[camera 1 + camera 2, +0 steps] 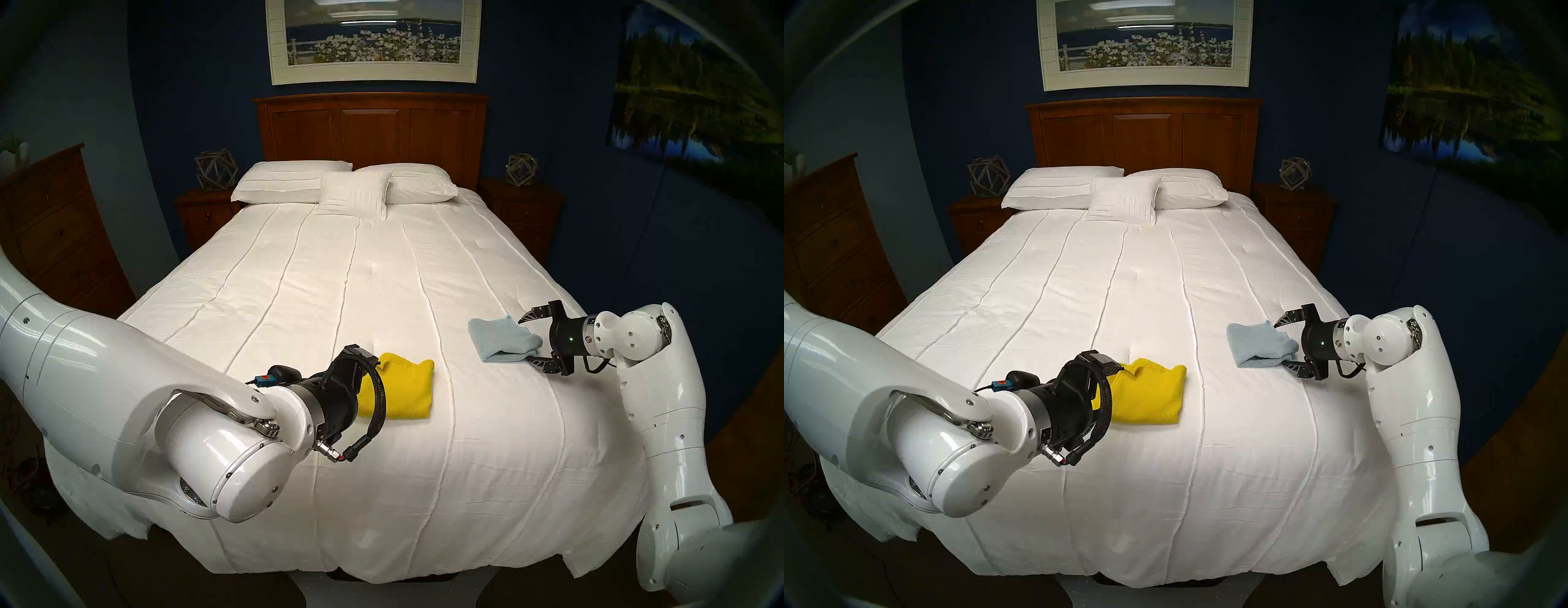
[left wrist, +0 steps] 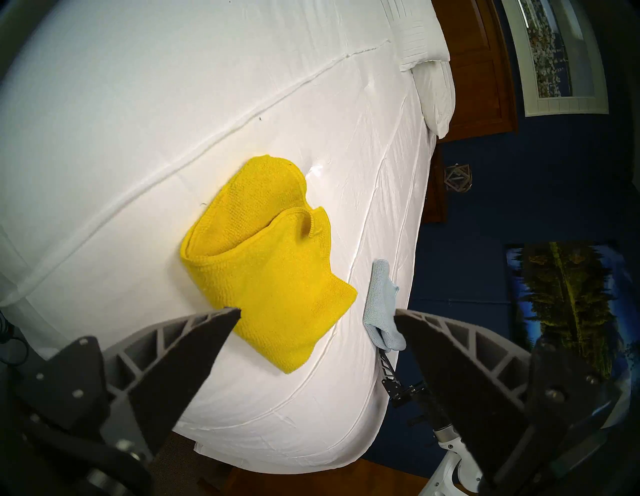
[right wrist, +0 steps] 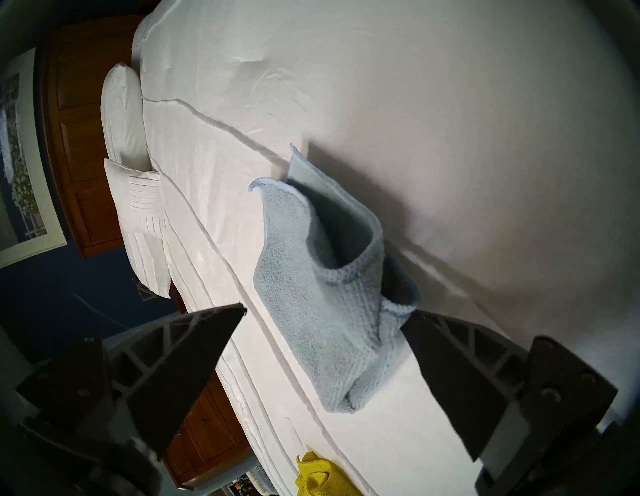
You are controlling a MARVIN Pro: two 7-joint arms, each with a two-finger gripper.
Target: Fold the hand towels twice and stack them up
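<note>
hand towels, two, lie folded and apart on white bedspread point(image 1: 382, 276): yellow towel point(image 1: 403, 388) near foot edge, light blue towel point(image 1: 500, 337) near right edge; wide bare quilt beyond. left wrist view: left gripper point(image 2: 317, 313) spread, empty, short of yellow towel. right wrist view: right gripper point(image 3: 323, 310) spread, straddling blue towel's near end.

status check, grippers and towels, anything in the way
Both open: left gripper by yellow towel, right gripper straddling blue towel. Both folded, unstacked. Nothing between them.
</note>
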